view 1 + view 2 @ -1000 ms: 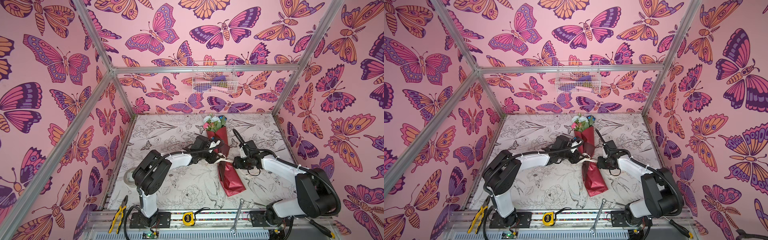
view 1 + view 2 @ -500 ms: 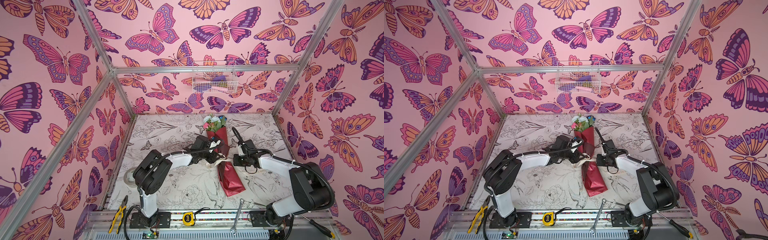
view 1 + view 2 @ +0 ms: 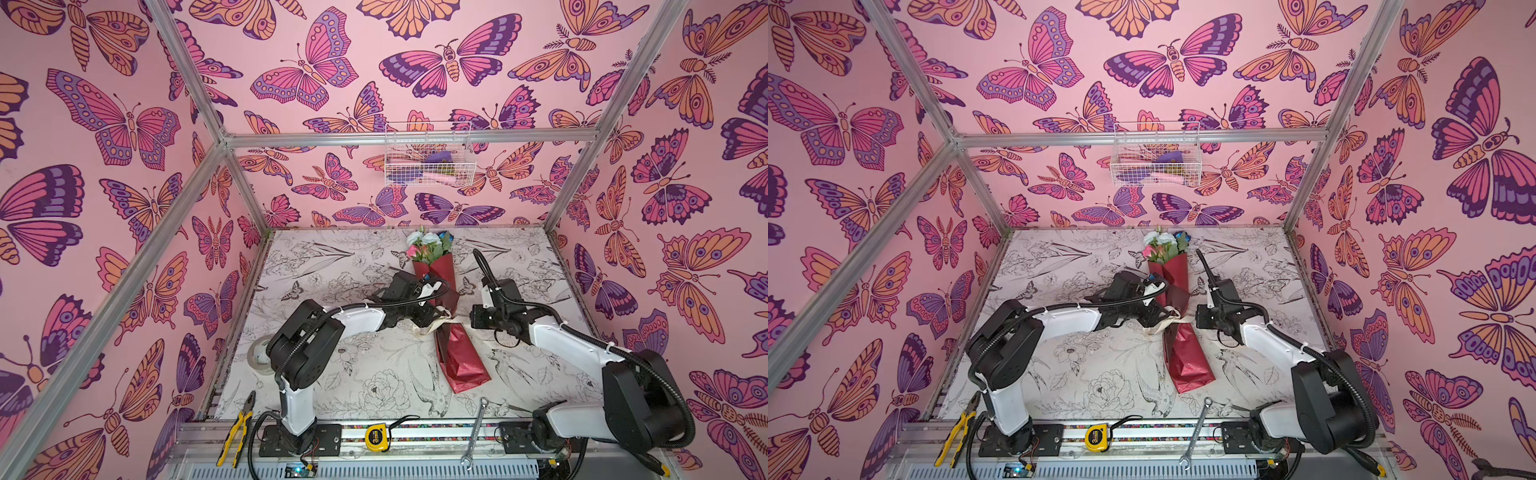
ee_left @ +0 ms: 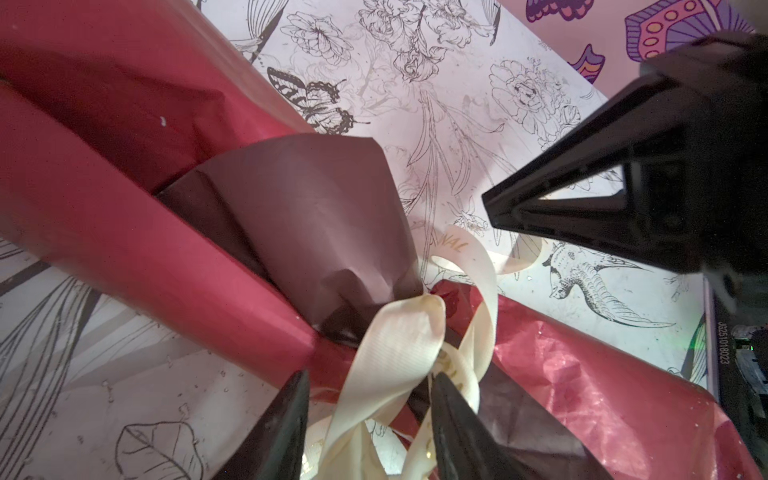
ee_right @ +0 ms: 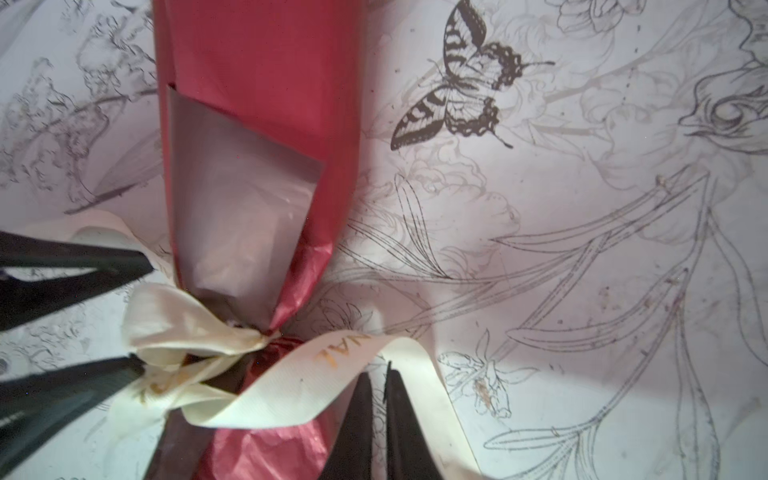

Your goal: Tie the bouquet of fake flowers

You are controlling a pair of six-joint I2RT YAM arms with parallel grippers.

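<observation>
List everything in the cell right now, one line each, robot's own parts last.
bouquet of fake flowers: one, dark red wrap with white, pink and blue heads, lying mid-table, heads toward the back wall
ribbon: one, cream with gold lettering, wound round the bouquet's waist
wire basket: one, white, on the back wall
tape roll: one, pale, table's left edge
pliers: one, yellow-handled, front rail, left
tape measure: one, yellow, front rail, middle
wrench: one, silver, front edge, right of middle
table: one, white with black line drawings
left gripper: one, black, jaws apart around the ribbon
right gripper: one, black, jaws almost together at a ribbon tail
</observation>
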